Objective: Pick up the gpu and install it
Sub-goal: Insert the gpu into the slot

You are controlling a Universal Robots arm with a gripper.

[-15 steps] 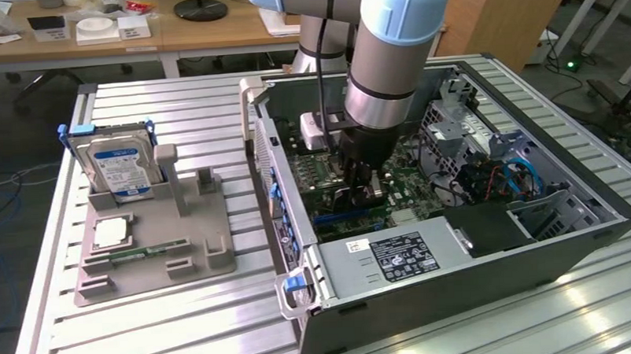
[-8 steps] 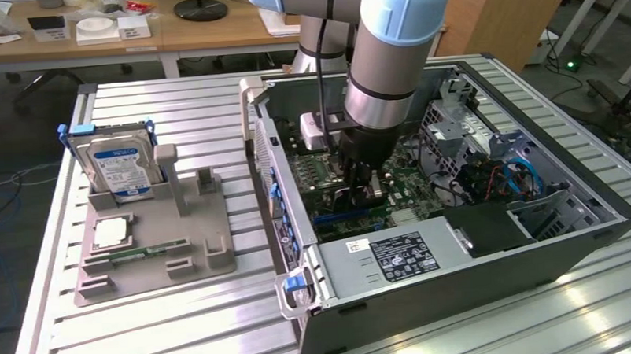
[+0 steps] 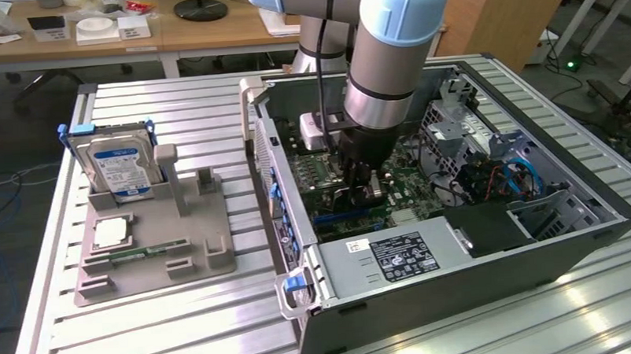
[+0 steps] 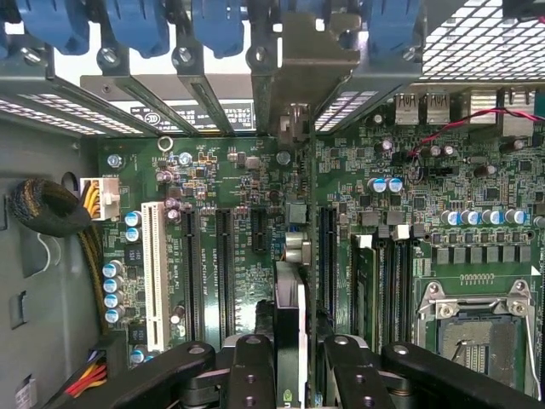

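The gpu [image 4: 289,332], seen edge-on in my wrist view as a narrow dark card with a pale edge, stands upright between the tool's [image 4: 289,375] black fingers [image 4: 251,371], which are closed on it from both sides. The card hangs over the green motherboard [image 4: 247,230], its long edge running parallel to the black expansion slots [image 4: 225,264] and the white slot [image 4: 154,273] beside them. I cannot tell from this angle whether its lower edge already touches a slot or sits just above one. Ahead of the card lie the rear bracket openings with their blue retaining clips [image 4: 217,25].

In the exterior view the tool [image 3: 363,179] reaches down inside the open computer case [image 3: 569,239], close to the motherboard [image 3: 401,205], with the power supply [image 3: 402,256] in front of it. The arm [image 3: 390,56] stands nearly vertical above.

On the worktop [image 3: 142,332] towards the exterior view's left, the grey parts holder [image 3: 155,253] carries the hard drive [image 3: 121,168], a processor chip [image 3: 110,233] and a memory stick [image 3: 139,252]; one upright cradle [image 3: 205,185] stands empty.

My judgement: pick-up is done and the card has been carried into the case and roughly aligned. Seating it fully and releasing it remain, as far as I can see.
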